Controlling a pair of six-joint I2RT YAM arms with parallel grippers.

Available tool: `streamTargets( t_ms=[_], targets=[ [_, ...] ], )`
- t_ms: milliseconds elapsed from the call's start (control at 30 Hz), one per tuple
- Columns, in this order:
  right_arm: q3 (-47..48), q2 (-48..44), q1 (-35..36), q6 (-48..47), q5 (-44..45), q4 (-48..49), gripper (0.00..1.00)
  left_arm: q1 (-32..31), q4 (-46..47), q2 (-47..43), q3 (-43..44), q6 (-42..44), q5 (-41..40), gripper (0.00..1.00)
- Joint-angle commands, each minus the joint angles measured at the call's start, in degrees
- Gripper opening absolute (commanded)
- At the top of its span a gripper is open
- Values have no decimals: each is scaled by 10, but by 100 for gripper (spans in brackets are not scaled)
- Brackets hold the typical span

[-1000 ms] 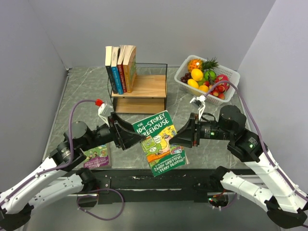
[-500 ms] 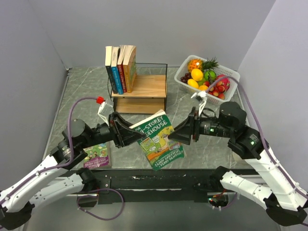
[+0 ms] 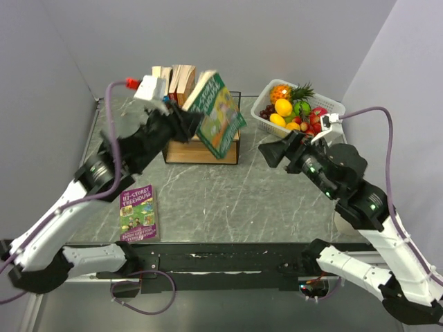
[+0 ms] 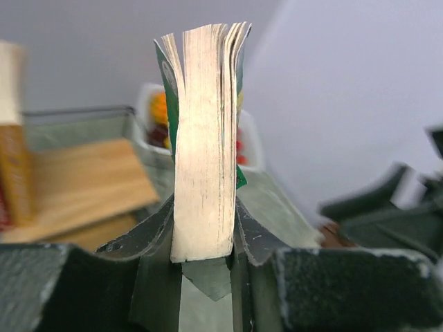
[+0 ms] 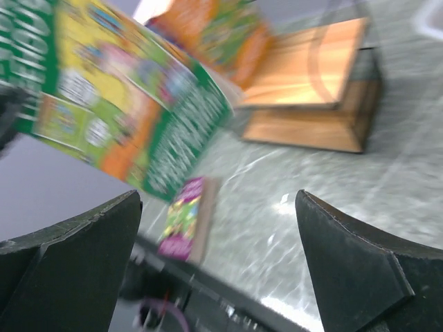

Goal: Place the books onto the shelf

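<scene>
My left gripper (image 3: pixel 188 126) is raised beside the shelf (image 3: pixel 220 149) and shut on a green book (image 3: pixel 219 115), which tilts in the air over the shelf's top board. In the left wrist view the green book's page edge (image 4: pixel 203 138) stands upright, pinched between the jaws of the left gripper (image 4: pixel 205 243). Several books (image 3: pixel 176 77) stand at the shelf's left end. A purple book (image 3: pixel 138 213) lies flat on the table at the near left. My right gripper (image 3: pixel 271 153) hangs open and empty right of the shelf; its wrist view shows the green book (image 5: pixel 118 97), the purple book (image 5: pixel 184 217) and the shelf (image 5: pixel 311 83).
A white basket (image 3: pixel 331 131) of toy fruit stands at the back right, just behind my right arm. Grey walls close in the table on the left, back and right. The arms' black base rail runs along the near edge.
The right gripper has let go of the green book and pulled back to the right, opening wide. The left arm has lifted the book from table centre up to the shelf.
</scene>
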Motion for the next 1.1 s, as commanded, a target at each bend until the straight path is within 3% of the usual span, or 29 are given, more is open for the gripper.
streamTargets(
  t_ms=[0, 167, 300, 733, 1067],
  targets=[
    [-3, 33, -8, 8, 107, 34, 99, 2, -2, 81, 104, 116, -178, 1],
    [-16, 57, -39, 12, 85, 64, 98, 1, -5, 185, 188, 180, -246, 1],
    [-20, 85, -61, 16, 56, 91, 98, 8, 43, 237, 200, 232, -288, 1],
    [-1, 203, -96, -1, 32, 142, 95, 95, 138, 334, 182, 205, -220, 1],
    [36, 297, -109, -26, 42, 194, 94, 120, 176, 357, 167, 187, -155, 1]
  ],
)
